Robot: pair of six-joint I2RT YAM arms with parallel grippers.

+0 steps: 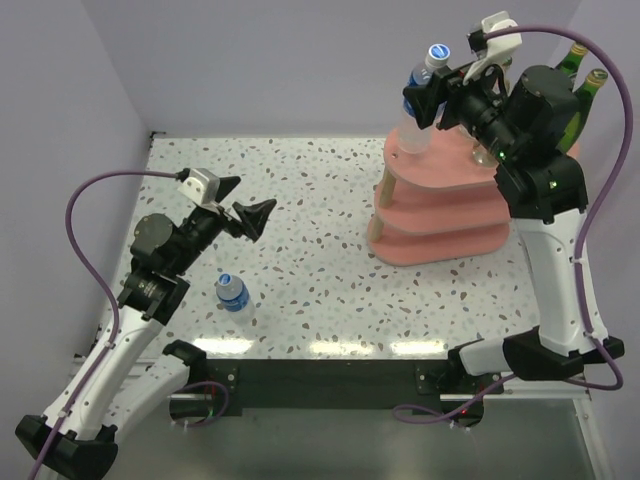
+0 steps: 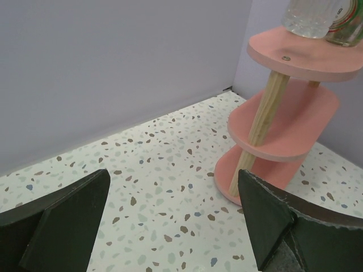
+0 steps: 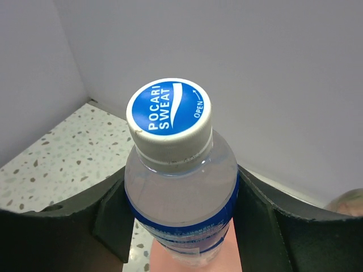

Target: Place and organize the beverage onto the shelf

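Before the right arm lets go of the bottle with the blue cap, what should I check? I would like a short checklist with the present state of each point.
1. Right gripper shut on the clear plastic bottle with blue-and-white cap: ok.
2. Bottle upright, cap on top: ok.
3. Bottle above the top board of the pink three-tier shelf with wooden posts: ok, pink shows beneath it in the right wrist view.
4. Bottle base resting on that board: cannot tell.
5. Left gripper open, over the speckled table, away from the shelf: ok.
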